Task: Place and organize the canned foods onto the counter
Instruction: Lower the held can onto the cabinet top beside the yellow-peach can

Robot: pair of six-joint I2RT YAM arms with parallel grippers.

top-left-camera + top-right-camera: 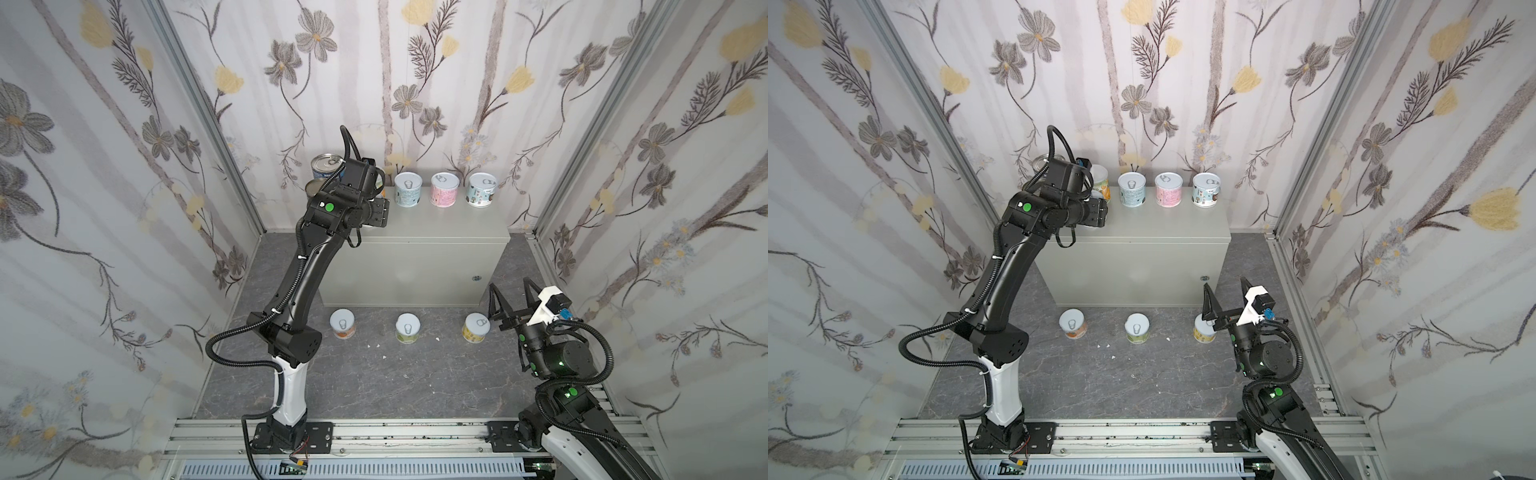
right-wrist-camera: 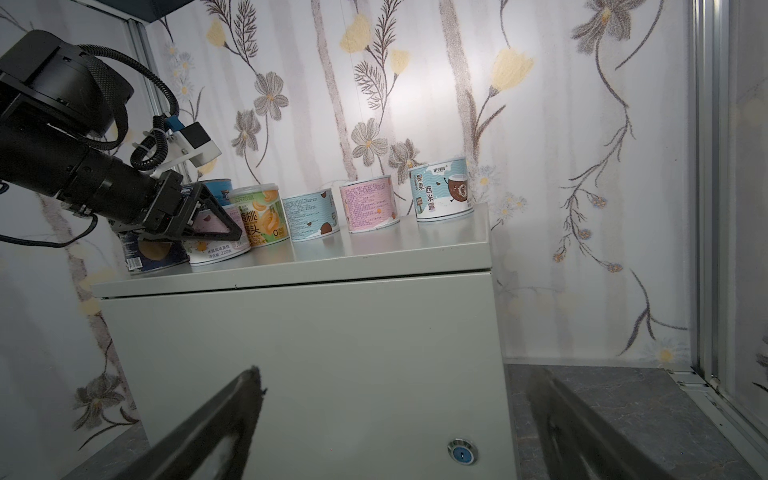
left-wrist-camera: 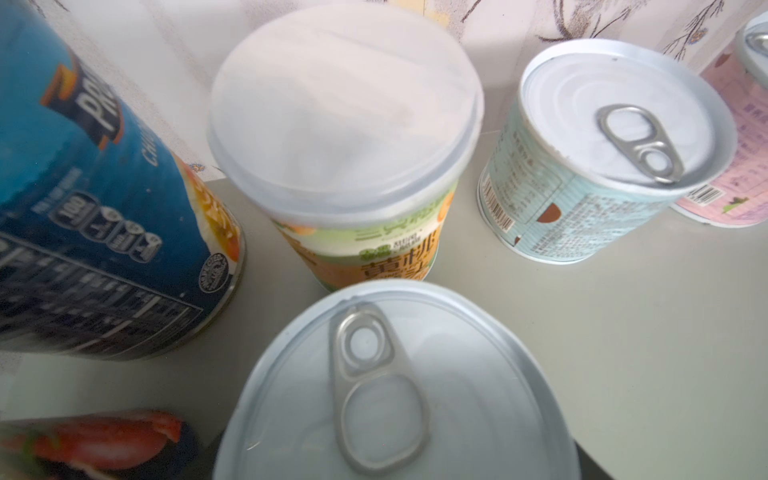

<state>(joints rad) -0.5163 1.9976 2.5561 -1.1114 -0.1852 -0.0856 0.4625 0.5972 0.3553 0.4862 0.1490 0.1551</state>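
Observation:
My left gripper (image 2: 216, 226) is shut on a short white-lidded can (image 3: 395, 395) with a pink and white label, low at the left end of the counter (image 1: 436, 224). Beside it on the counter stand a tall dark-blue can (image 1: 328, 166), a second blue one (image 2: 149, 251) and a peach-labelled can (image 3: 357, 232). Farther right are a light-blue can (image 1: 408, 190), a pink one (image 1: 444, 189) and a coconut-printed one (image 1: 482, 189). Three short cans (image 1: 343, 324) (image 1: 408, 328) (image 1: 476, 327) stand on the floor in front. My right gripper (image 1: 511, 291) is open and empty, just right of the yellow floor can.
The counter's front has a small round lock (image 2: 462, 452) at its lower right. Flowered walls close in at the back and both sides. A few white crumbs (image 1: 376, 345) lie on the dark marbled floor (image 1: 374, 382). An aluminium rail (image 1: 395, 432) runs along the front.

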